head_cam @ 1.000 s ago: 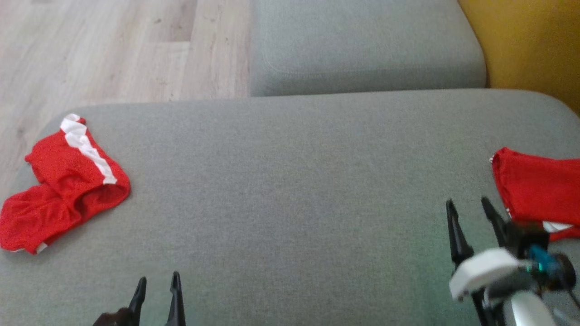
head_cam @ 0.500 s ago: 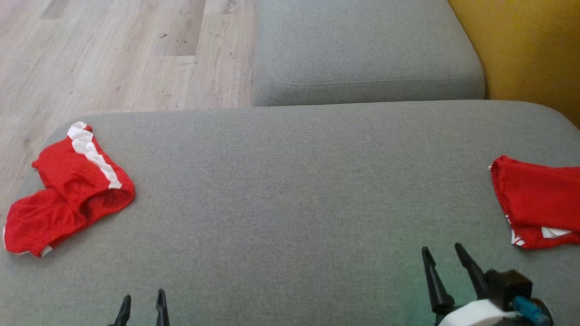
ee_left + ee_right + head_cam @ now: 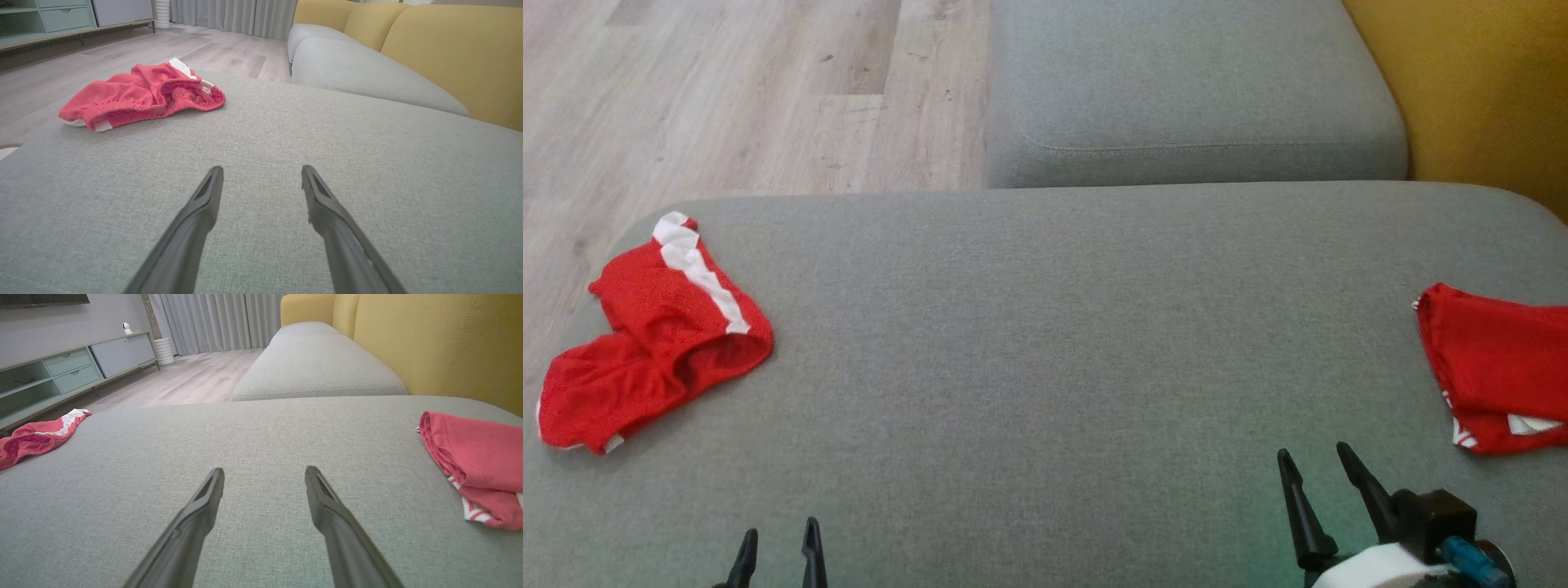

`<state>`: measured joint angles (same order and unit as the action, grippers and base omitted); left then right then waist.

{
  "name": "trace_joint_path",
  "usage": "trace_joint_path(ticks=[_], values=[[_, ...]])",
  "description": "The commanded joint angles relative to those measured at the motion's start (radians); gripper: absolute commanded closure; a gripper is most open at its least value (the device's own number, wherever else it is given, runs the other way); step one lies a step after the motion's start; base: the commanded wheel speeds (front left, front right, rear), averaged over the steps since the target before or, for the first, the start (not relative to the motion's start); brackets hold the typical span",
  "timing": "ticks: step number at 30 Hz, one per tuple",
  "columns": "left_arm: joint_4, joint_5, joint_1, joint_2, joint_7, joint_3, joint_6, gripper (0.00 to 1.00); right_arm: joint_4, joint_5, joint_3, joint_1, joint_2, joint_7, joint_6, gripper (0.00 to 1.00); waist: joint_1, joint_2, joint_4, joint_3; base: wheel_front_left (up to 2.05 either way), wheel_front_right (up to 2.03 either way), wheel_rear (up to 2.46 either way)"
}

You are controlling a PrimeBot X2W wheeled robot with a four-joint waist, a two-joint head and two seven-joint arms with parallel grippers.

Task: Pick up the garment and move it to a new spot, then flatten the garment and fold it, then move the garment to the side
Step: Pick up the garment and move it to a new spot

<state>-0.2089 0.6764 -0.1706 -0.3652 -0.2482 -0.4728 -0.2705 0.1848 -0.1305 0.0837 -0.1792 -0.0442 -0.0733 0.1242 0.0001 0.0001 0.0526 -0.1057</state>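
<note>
Grey cushion: crumpled red garment at left edge.

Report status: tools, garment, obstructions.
Left tool open, right tool open, empty. Crumpled red fabric garment, white stripe, left on grey fabric cushion, untouched. Second red fabric garment far right. Nothing blocking.

A grey seat cushion spans the lower frame, with a second cushion top centre, a yellow backrest upper right and pale wood floor upper left. Grey curtains and a green cabinet stand behind.
</note>
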Motion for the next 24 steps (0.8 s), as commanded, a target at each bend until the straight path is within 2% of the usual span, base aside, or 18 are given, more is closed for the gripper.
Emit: trace_joint_path(ticks=[1,4,8,20,24], values=[[0.023,-0.009,0.054,-0.011,-0.011,0.045,0.005,0.00,-0.038,0.007,0.016,0.032,-0.006,-0.002,0.007,0.00,-0.0001,-0.0001,0.008,0.000,0.00,0.00,0.00],[0.020,-0.012,0.060,-0.011,-0.012,0.045,0.009,0.00,-0.038,0.008,0.008,0.027,-0.006,-0.005,0.007,0.00,-0.0001,-0.0001,0.034,0.000,0.00,0.00,0.00],[0.019,-0.018,0.073,-0.017,-0.011,0.046,0.010,0.00,-0.043,0.011,-0.001,0.019,-0.006,-0.014,0.007,0.00,-0.0001,-0.0001,0.100,0.003,0.00,0.00,0.00],[0.052,-0.021,0.084,-0.063,0.001,0.072,-0.004,0.00,-0.027,-0.009,0.025,0.034,-0.006,-0.037,0.007,0.00,-0.0001,-0.0001,0.387,0.006,0.00,0.00,0.00],[0.078,-0.009,0.061,-0.072,-0.004,0.113,-0.024,0.00,-0.023,0.000,0.059,0.069,-0.006,-0.032,0.007,0.00,-0.0001,-0.0001,0.422,0.033,0.00,0.00,0.00]])
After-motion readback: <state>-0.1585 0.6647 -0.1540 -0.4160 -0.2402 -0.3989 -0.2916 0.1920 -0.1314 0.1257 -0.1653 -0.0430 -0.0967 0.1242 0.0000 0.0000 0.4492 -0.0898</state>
